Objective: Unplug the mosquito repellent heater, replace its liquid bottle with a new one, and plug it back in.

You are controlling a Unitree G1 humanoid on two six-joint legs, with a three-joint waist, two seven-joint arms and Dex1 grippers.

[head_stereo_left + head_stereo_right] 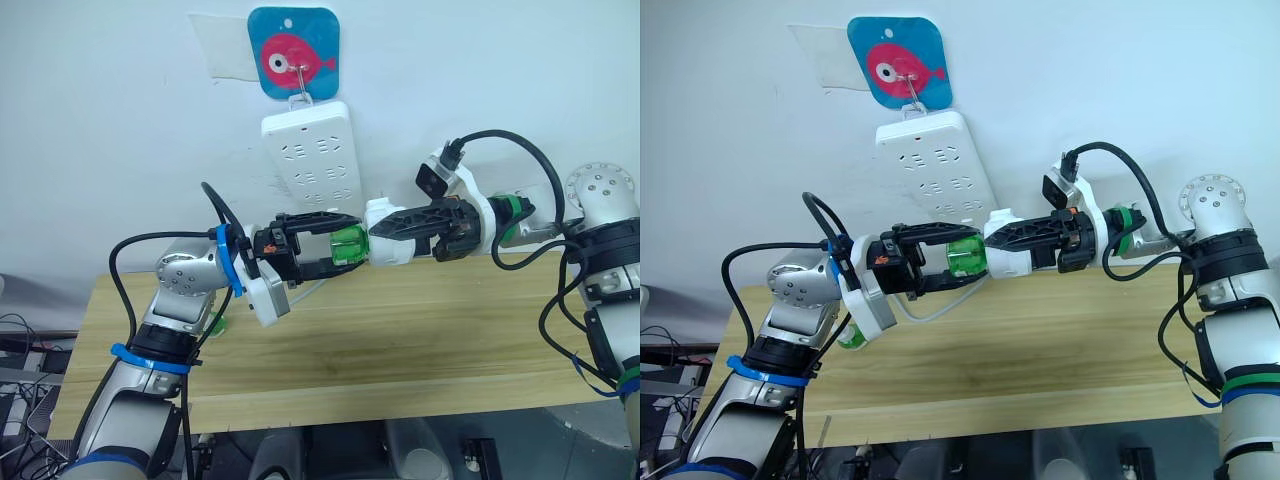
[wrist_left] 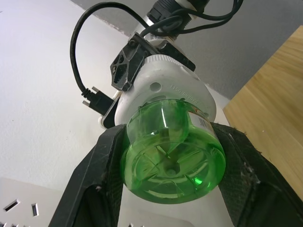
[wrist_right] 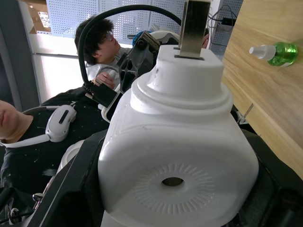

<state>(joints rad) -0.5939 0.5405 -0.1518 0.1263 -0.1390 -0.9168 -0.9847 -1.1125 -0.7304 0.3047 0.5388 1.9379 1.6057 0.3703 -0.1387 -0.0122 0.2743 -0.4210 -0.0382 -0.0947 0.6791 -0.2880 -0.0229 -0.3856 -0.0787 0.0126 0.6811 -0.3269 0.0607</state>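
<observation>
Above the table, the white mosquito repellent heater (image 1: 392, 254) is held level, with my right gripper (image 1: 392, 236) shut around its body. A green liquid bottle (image 1: 347, 244) sticks out of the heater toward my left side, and my left gripper (image 1: 352, 245) is shut on it. In the left wrist view the bottle's base (image 2: 173, 158) sits between both black fingers (image 2: 90, 189), with the heater (image 2: 165, 85) behind it. The right wrist view shows the heater's domed face with its centre hole (image 3: 173, 181) and a metal plug prong (image 3: 194, 26).
A long white power strip (image 1: 310, 155) hangs on the wall from a blue fish hook (image 1: 293, 52), just above my grippers. Another green bottle with a white cap (image 3: 274, 51) stands on the wooden table (image 1: 420, 330) near my left arm. Two people (image 3: 102, 42) sit behind.
</observation>
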